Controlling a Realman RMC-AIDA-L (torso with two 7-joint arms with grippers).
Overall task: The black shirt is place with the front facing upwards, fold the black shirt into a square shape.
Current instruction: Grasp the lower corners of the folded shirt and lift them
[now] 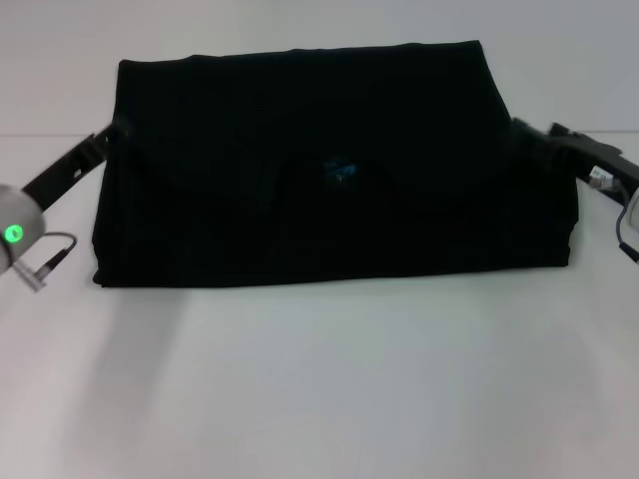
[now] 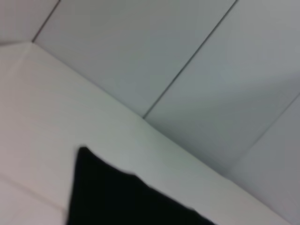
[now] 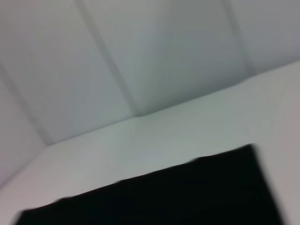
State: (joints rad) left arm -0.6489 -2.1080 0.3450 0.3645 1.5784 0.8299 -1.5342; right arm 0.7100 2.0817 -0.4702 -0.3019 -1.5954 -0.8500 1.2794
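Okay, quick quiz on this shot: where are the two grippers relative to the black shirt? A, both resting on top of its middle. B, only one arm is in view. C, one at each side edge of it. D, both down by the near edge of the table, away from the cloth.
C: in the head view the left gripper sits at the left edge of the black shirt and the right gripper at its right edge.
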